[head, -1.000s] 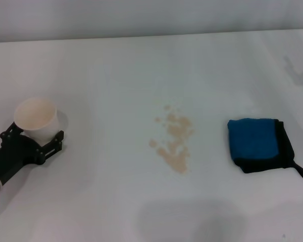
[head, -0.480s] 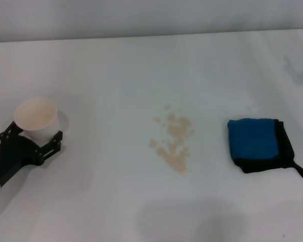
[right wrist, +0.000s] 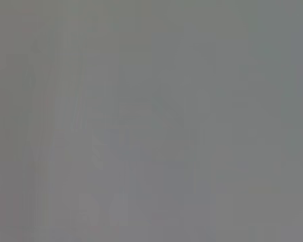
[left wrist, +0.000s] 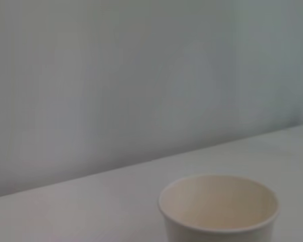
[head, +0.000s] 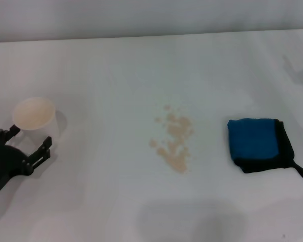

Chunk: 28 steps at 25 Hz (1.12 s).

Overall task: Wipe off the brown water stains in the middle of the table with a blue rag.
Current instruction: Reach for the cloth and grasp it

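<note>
The brown water stains (head: 173, 143) lie as pale tan blotches in the middle of the white table (head: 121, 75). The blue rag (head: 257, 142), folded, with black edging and a loop tail, lies flat to their right. My left gripper (head: 23, 138) is open at the table's left edge, just in front of a white paper cup (head: 35, 115) and apart from it. The cup also shows in the left wrist view (left wrist: 219, 206). My right gripper is out of view; the right wrist view shows only a plain grey surface.
The white paper cup stands upright at the far left. Faint grey marks (head: 298, 70) show on the table at the far right. A pale wall (head: 141, 17) runs behind the table's far edge.
My left gripper has let go of the cup and drawn back toward the near left. The cup stays standing. The rag and stains have not moved.
</note>
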Each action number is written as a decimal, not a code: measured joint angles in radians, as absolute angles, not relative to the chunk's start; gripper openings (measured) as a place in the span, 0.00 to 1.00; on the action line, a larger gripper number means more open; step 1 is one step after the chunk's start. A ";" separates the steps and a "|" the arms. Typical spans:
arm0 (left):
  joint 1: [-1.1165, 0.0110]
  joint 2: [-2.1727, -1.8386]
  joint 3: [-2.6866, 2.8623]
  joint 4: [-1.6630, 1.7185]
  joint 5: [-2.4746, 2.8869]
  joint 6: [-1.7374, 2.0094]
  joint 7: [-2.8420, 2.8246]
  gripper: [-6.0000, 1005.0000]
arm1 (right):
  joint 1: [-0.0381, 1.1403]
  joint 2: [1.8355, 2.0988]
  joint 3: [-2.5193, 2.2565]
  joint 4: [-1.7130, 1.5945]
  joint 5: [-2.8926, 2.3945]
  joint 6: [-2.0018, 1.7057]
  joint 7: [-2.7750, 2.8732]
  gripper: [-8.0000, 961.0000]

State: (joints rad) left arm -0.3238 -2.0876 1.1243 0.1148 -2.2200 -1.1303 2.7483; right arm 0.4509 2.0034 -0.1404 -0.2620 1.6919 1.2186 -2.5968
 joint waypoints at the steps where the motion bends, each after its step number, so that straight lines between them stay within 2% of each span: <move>1: -0.313 -2.087 1.124 0.115 -2.224 -1.147 2.748 0.87 | 0.451 2.003 -0.140 -0.266 1.692 1.219 -2.597 0.74; 18: -0.140 -2.084 1.123 0.099 -2.467 -1.431 2.739 0.87 | 0.420 2.006 -0.140 -0.307 1.699 1.236 -2.567 0.74; 28: -0.113 -2.079 1.123 0.098 -2.694 -1.488 2.736 0.87 | 0.297 2.000 -0.393 -0.703 1.525 1.126 -2.000 0.74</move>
State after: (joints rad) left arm -0.1135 -2.0789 1.1228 0.0982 -2.6944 -1.4885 2.7361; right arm 0.2971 1.9999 -0.3927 -0.7029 1.5252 1.1261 -2.0000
